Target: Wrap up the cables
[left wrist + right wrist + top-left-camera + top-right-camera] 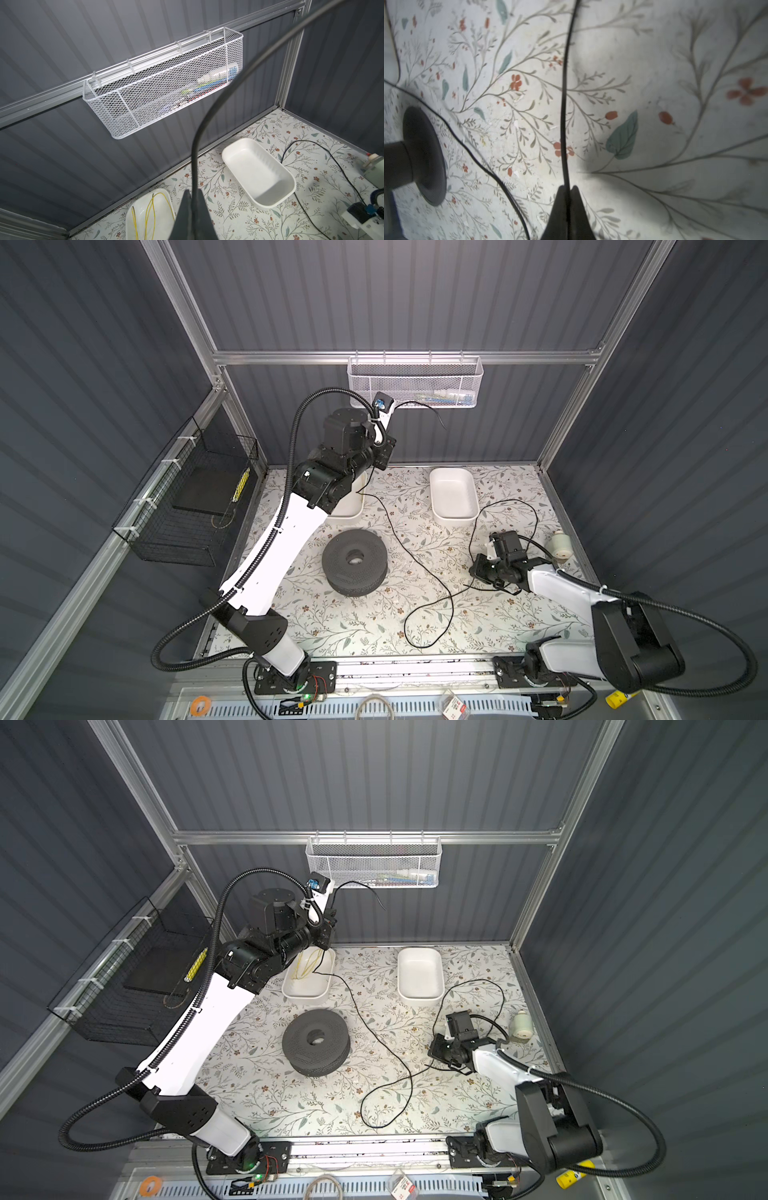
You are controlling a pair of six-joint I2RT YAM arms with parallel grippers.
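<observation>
The cables are one thin black cord (417, 556) (382, 1048) that snakes in loops over the floral tabletop. My left gripper (392, 408) (334, 888) is raised near the back wall and is shut on the cord near one end. In the left wrist view the cord (195, 145) rises from between the closed jaws (194, 192) and arcs away. My right gripper (473, 571) (432, 1050) is low over the table on the right. It is shut on the cord (563, 104), which runs straight out from its closed tips (568, 188).
A black spool (354, 562) (316, 1042) (423, 155) lies mid-table. Two white trays stand at the back, one empty (453, 493) and one holding a yellow cord (307, 977). A white mesh basket (415, 381) hangs on the back wall. A black wire basket (187, 497) hangs at the left. A small white bottle (561, 545) stands at the right.
</observation>
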